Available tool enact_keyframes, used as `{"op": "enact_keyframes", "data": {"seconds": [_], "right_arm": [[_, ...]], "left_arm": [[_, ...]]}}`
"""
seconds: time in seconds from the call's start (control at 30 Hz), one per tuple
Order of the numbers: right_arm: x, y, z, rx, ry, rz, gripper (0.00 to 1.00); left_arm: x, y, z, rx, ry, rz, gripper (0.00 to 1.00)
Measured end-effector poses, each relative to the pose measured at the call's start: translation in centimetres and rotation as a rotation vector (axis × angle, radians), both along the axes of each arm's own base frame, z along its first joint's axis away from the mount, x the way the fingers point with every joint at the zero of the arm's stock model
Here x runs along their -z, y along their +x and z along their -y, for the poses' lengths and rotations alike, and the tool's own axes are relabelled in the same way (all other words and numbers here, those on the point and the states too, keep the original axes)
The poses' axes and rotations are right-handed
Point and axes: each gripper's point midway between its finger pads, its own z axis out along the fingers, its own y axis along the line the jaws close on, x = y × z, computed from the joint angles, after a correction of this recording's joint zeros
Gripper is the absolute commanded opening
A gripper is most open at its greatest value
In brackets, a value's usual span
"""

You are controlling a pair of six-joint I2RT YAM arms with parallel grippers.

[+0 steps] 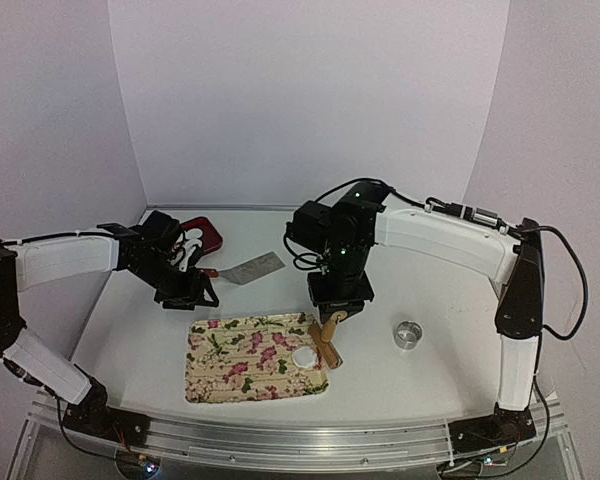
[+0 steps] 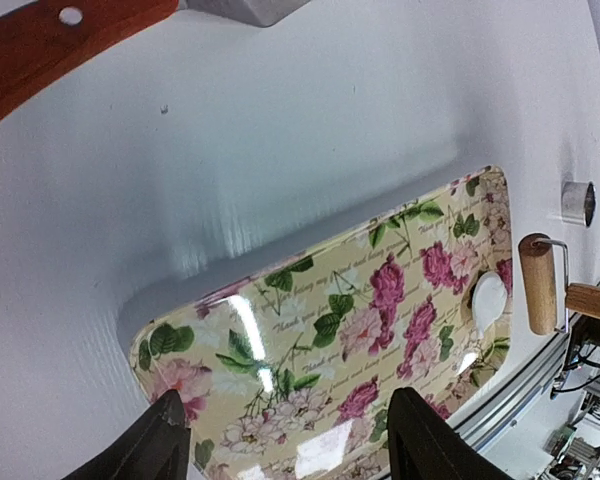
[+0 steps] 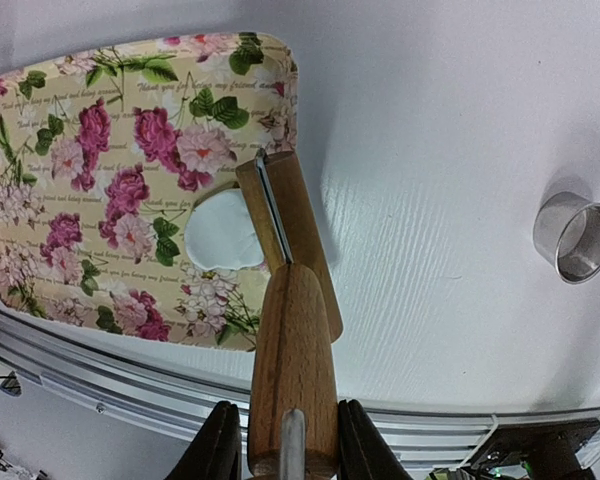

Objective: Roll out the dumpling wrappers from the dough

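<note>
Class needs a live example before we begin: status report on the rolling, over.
Left gripper open, empty, near tray. Right gripper shut on rolling pin. Pin at dough edge, on tray. Metal ring off aside; nothing blocking.

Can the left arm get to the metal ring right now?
Probably not: the metal ring lies right of the floral tray, and the right end effector, holding the rolling pin, stands in between.

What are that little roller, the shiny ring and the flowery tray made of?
The small brown rolling pin looks like varnished wood: visible grain, with a thin metal axle frame. The short silvery ring seems polished metal, mirror-like inside. The rectangular flower-patterned tray is glossy, showing lamp glare; probably plastic or lacquered metal.
</note>
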Motion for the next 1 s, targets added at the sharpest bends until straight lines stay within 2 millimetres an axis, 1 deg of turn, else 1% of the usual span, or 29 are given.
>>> {"op": "enact_keyframes", "data": {"seconds": [0.2, 0.33, 0.5, 0.67, 0.87, 1.0], "right_arm": [[0.7, 0.3, -0.4, -0.001, -0.011, -0.006, 0.00], [1.5, 0.4, -0.9, -0.001, -0.017, -0.018, 0.00], [1.7, 0.5, -1.5, 0.007, -0.008, -0.031, 0.00], [1.8, 0.5, -2.1, 0.015, -0.001, -0.048, 0.00], [2.0, 0.8, -3.6, 0.012, 0.031, -0.068, 0.00], [2.1, 0.9, -4.4, 0.010, 0.056, -0.077, 0.00]], "left_arm": [[0.0, 2.3, 1.7, 0.133, 0.012, 0.053, 0.70], [0.6, 3.0, 2.4, 0.193, 0.022, 0.068, 0.70], [1.7, 2.8, 2.8, 0.255, 0.042, 0.071, 0.69], [3.4, 2.3, 3.2, 0.307, 0.065, 0.044, 0.69], [3.6, 1.8, 3.7, 0.325, 0.053, 0.039, 0.68], [4.4, 1.2, 3.5, 0.317, 0.055, 0.021, 0.68]]}}
